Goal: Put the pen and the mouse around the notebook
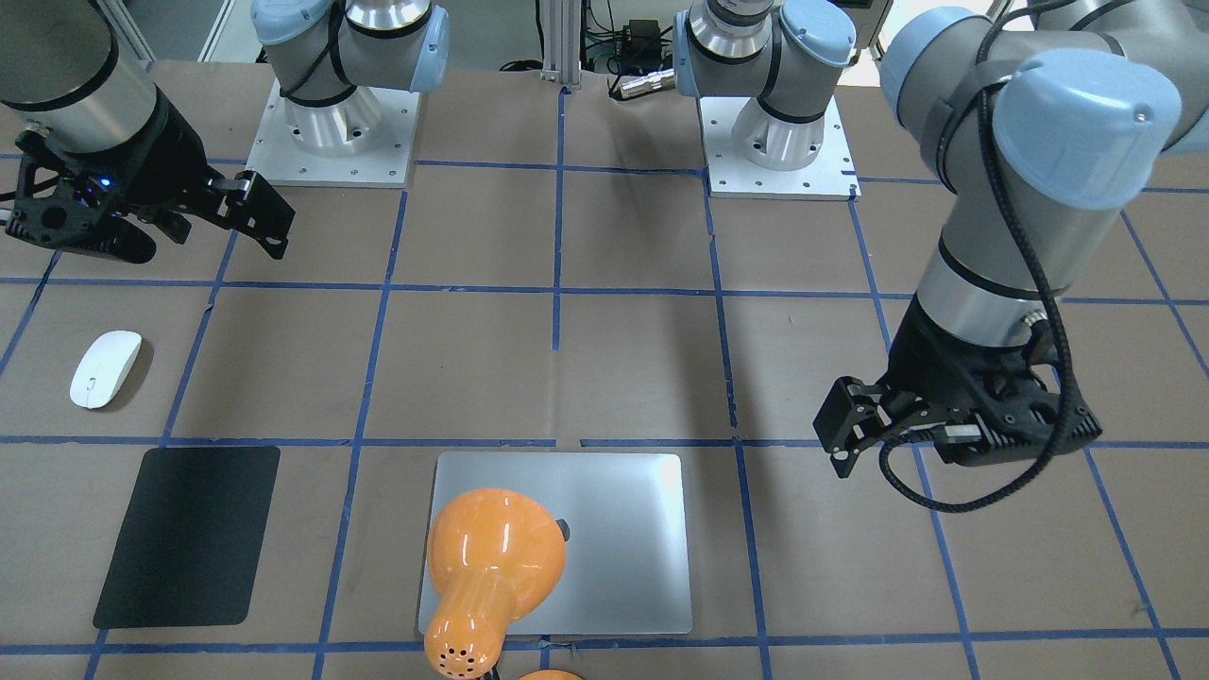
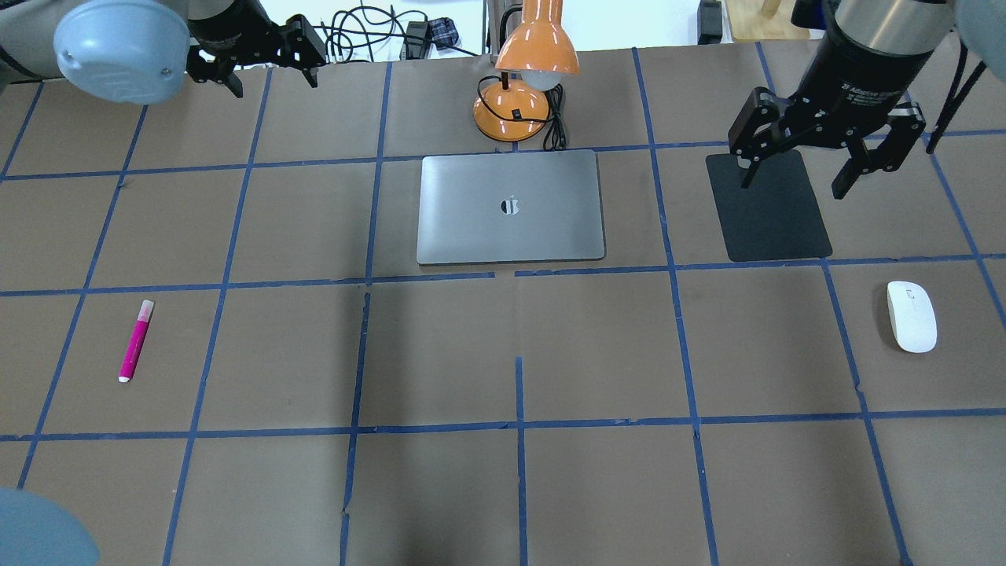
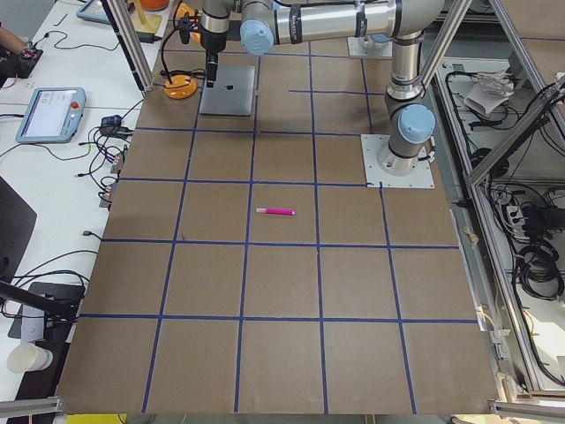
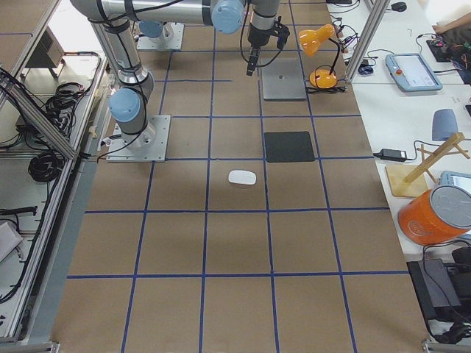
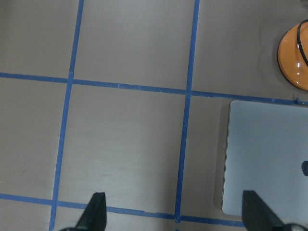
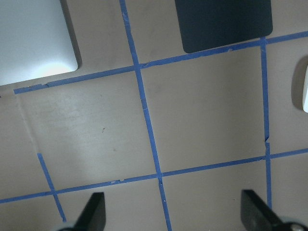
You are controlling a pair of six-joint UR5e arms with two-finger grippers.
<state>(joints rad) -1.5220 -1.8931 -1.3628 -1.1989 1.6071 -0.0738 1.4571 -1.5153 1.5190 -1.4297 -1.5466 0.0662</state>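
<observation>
— Holding anything, were they?
— No; left gripper (image 2: 275,79) and right gripper (image 2: 792,182) both hung wide and empty. Pen (image 2: 136,340) lay well apart on notebook's (image 2: 511,207) left, mouse (image 2: 912,316) well apart on its right.

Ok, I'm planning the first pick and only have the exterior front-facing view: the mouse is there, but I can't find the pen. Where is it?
Observer: The pen lies flat on the robot's left side, nearer the robot than the notebook and well apart from it.
Operator: Anything held on that side?
Observer: No; the wrist view shows the left gripper open, nothing between its fingers.
Operator: Does anything stand on the notebook?
Observer: No; the lamp stands on the table, just off the edge away from the robot.
</observation>
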